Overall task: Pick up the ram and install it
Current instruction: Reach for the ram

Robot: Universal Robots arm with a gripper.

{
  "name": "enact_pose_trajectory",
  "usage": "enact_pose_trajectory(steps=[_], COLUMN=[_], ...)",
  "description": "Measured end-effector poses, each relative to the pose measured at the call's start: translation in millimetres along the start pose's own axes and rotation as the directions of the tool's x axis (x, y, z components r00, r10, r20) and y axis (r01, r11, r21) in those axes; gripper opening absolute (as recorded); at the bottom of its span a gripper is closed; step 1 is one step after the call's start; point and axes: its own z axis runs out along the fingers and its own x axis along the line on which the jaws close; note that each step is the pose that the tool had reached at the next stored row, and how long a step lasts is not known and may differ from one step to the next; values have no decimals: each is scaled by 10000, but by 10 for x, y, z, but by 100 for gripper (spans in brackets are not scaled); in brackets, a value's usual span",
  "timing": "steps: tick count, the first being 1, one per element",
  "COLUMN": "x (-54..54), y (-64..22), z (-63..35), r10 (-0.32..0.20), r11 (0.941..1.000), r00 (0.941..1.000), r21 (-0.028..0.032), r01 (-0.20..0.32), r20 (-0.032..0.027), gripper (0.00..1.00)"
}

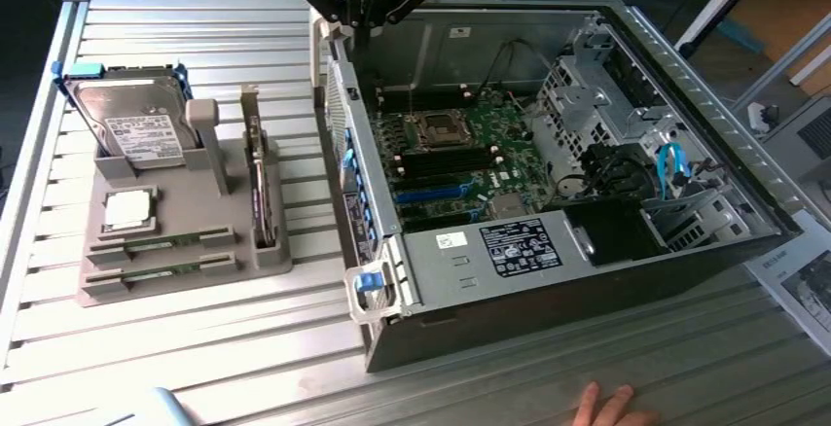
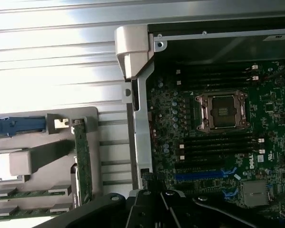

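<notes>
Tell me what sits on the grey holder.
On the grey holder: a hard drive standing upright, a processor chip, two ram sticks in slots, and an expansion card on edge. The slots hide their lower edges.

My gripper (image 1: 365,13) is black, and the table (image 1: 195,17) is silvery metal, ribbed in long parallel slats. On the plain grey tray (image 1: 169,290) the ram (image 1: 162,248) shows green with small dark chips. The hard drive (image 1: 130,120) is silver with a white label in a blue bracket (image 1: 81,69) — and the motherboard (image 1: 487,120) is dark green, with black slots and one bright blue slot (image 1: 429,195).
</notes>
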Motion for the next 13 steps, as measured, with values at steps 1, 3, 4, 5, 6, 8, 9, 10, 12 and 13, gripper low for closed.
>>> enact_pose_trajectory(steps=[1, 3, 4, 5, 6, 8, 9, 10, 12, 13], x=[15, 50, 75, 92, 109, 172, 194, 213, 277, 295], y=[-1, -4, -6, -7, -8, -13, -14, -16, -20, -21], z=[-1, -1, -2, -2, -3, -5, -5, -6, -8, -8], r10=[1, 1, 0, 0, 0, 0, 0, 0, 0, 0], r11=[10000, 10000, 10000, 10000, 10000, 10000, 10000, 10000, 10000, 10000], r00=[10000, 10000, 10000, 10000, 10000, 10000, 10000, 10000, 10000, 10000], r21=[0, 0, -1, 0, 0, 0, 0, 0, 0, 0], r01=[-1, -1, 0, 0, 0, 0, 0, 0, 0, 0], r20=[0, 0, 1, 0, 0, 0, 0, 0, 0, -1], gripper=[11, 11, 11, 11, 11, 11, 11, 11, 11, 11])
